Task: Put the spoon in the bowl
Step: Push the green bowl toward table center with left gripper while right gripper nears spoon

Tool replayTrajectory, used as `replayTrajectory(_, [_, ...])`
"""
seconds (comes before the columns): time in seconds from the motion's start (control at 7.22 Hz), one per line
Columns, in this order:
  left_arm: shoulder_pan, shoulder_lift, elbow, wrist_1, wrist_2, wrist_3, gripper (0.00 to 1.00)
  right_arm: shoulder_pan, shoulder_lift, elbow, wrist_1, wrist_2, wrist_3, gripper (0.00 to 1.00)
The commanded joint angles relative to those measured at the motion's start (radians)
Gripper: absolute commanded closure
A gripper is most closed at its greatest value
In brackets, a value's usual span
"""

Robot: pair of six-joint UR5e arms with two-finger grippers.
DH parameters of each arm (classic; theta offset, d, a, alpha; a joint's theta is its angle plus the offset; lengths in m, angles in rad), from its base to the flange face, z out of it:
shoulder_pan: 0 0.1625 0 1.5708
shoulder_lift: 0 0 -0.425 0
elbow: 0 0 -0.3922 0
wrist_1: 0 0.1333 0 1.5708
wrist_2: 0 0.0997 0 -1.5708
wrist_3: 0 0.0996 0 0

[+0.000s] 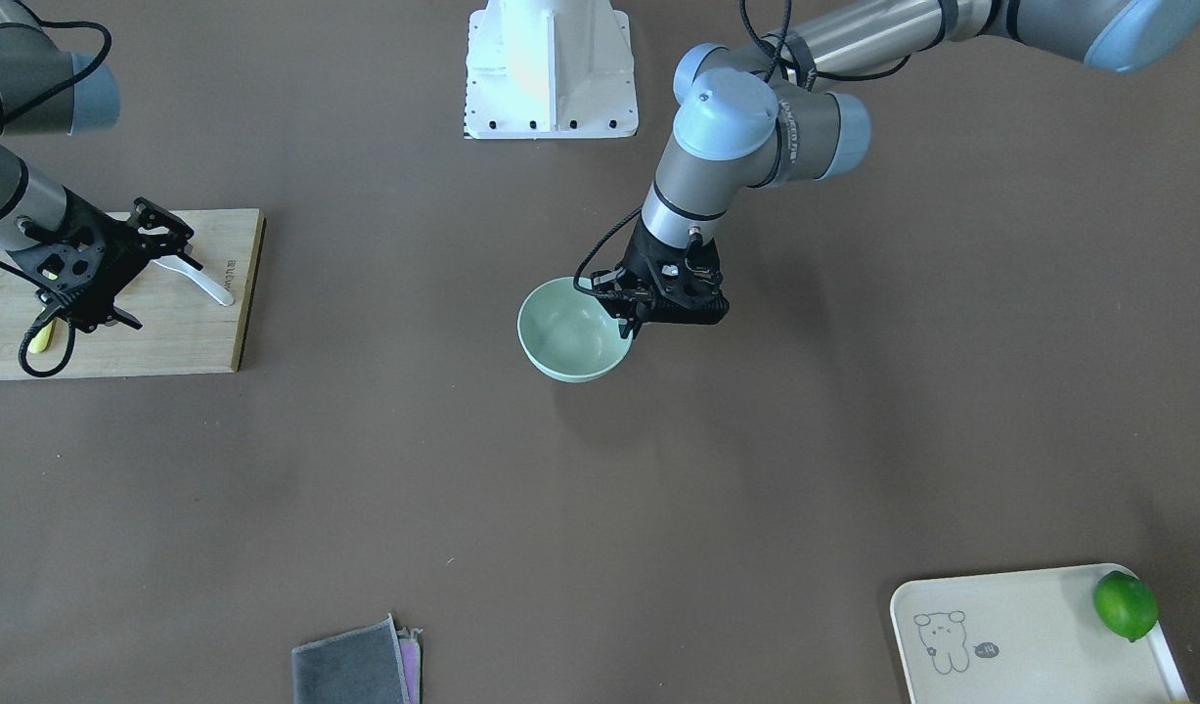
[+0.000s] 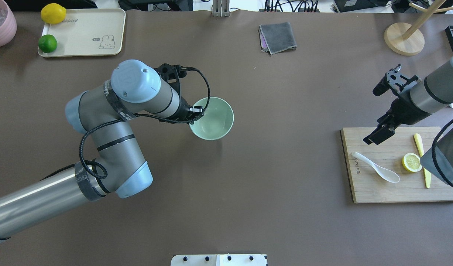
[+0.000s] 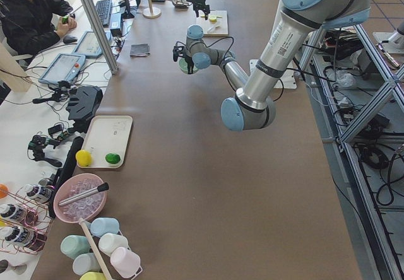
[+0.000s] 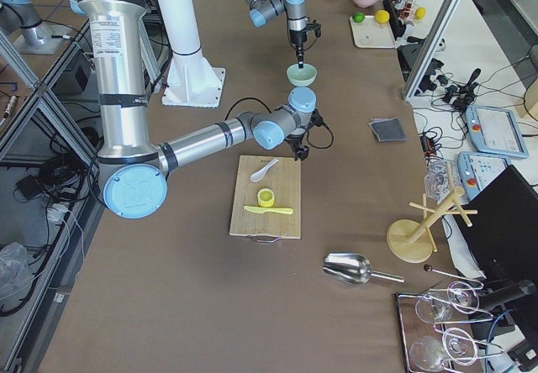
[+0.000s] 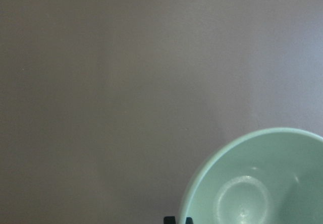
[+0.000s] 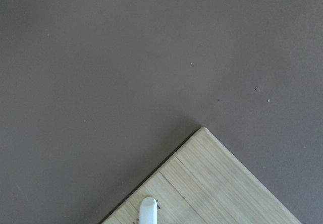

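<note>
Left fingers (image 5: 169, 220) seem pinched on bowl (image 2: 217, 123) rim mid-surface, well apart from spoon (image 2: 376, 172). Spoon lies flat on board (image 2: 377, 194), long axis diagonal, handle toward bowl. Right fingers (image 2: 374, 135) spread open, hovering just beyond handle end; right arm nearer, spoon lies robot-ward of them

Long brown table (image 3: 189, 185) beside a white desk (image 3: 12, 117)

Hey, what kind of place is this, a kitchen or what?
Probably a robotics lab, not a kitchen: a left arm and a right arm of a robot stand over a long brown table, and a person sits at a desk alongside with a control tablet nearby.
</note>
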Motion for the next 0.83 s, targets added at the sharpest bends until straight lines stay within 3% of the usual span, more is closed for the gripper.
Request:
replayTrajectory(0.0, [0.019,-0.016,0.028,-0.005,0.029,0.001,0.80,-0.013,-0.002,-0.002,0.014,0.000,0.003,0.00])
replayTrajectory(0.14, [0.019,-0.021,0.026,-0.031,0.030,0.001,0.03,-0.022,-0.002,-0.006,0.014,0.000,0.004,0.00])
replayTrajectory(0.69, [-0.068,-0.026,0.000,-0.059,0.027,0.009,0.02,-0.068,-0.044,-0.005,0.017,-0.038,0.000,0.00])
